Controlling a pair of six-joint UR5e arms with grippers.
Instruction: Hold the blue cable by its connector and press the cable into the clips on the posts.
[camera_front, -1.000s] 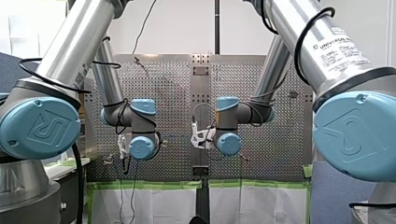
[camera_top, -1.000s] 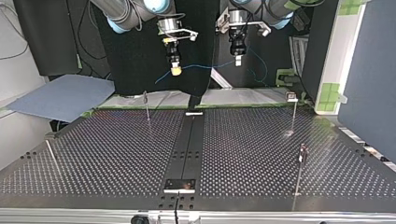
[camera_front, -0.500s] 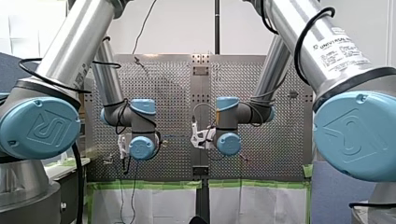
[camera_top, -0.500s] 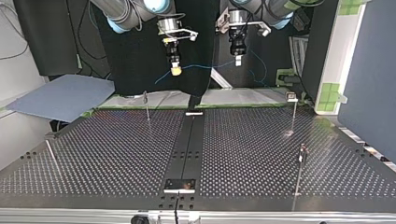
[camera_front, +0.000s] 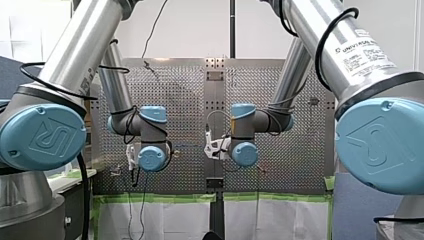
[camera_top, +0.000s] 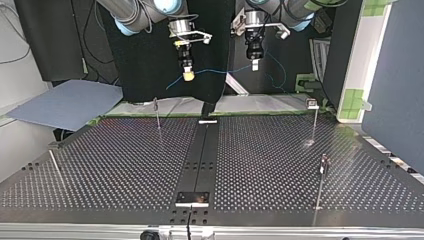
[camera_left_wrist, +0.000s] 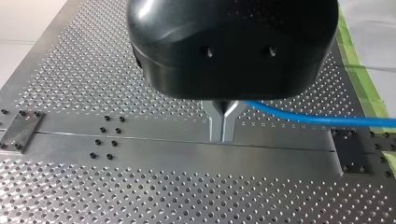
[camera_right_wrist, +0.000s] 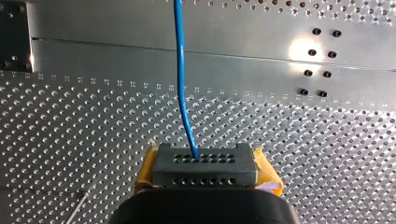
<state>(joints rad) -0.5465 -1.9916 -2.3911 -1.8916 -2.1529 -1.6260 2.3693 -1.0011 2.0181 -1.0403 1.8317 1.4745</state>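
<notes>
Top view, cable axis: the blue cable (camera_top: 220, 70) runs side to side in a shallow sag between the 2 sets of jaws. It hangs high over the far edge of the bench (camera_top: 125, 165), well apart from every clip.
Right jaws: closed, with the yellow pads (camera_right_wrist: 148, 169) clamped on either side of the dark connector (camera_right_wrist: 204, 165). The cable leaves the connector straight ahead.
Left jaws: the metal fingers (camera_left_wrist: 215, 122) are pressed tip to tip with no gap. The cable comes out sideways at the fork just above where they meet, so it looks pinched there, though the black body hides the contact.
Way to the clips: down and toward the top view's camera. The cable's long axis lies roughly parallel to the line between the 2 far posts.
Nearer arm: the right jaws are nearer the left far post (camera_top: 157, 112), and the left jaws are nearer the right far post (camera_top: 314, 120).
Count: 2 arms, 1 cable, 1 connector and 3 upright posts, the 3rd being the near right post (camera_top: 321, 182). There is also 1 thin rod (camera_top: 56, 167) at the view's left, and I cannot tell whether it has a clip.
Progress, as a judgement: 0 clips are filled, and pressing in has not begun.
</notes>
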